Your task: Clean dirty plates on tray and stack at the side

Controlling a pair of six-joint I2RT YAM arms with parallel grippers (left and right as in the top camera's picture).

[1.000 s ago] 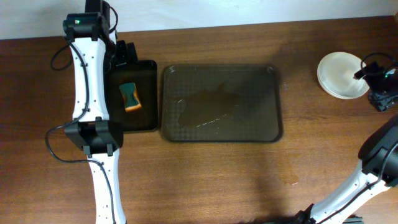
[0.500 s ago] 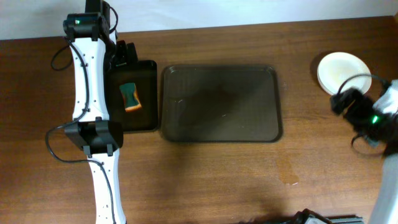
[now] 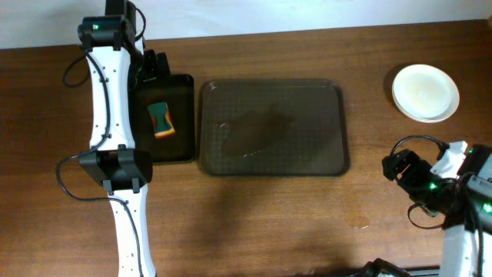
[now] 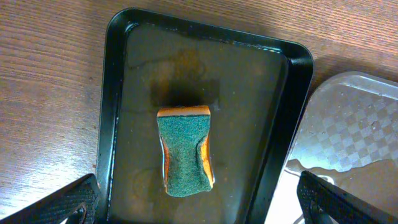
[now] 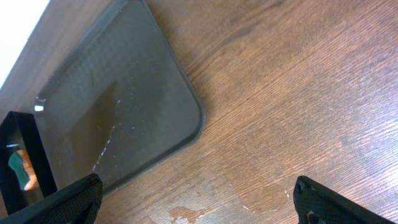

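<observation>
Right end effector (image 3: 401,168) has pulled back from the stack of round shallow white plates (image 3: 425,92): a second ago it was at the stack's rim, now it sits well apart, toward the front of the worktop (image 3: 307,223), fingers spread wide and empty. The plates lie beyond it, off the large rectangular dark brown tray (image 3: 307,108), which lies to its left; their top face looks clean, and the count cannot be told from above. Left end effector (image 3: 154,68) is unchanged, fingers apart, hovering over the small black rectangular tray (image 3: 181,81) with the green-and-orange sponge (image 3: 161,118) directly below. Left wrist shows the sponge's green scouring face up and a wet film around it. Right wrist shows faint damp marks on the wood by the brown tray's corner.
</observation>
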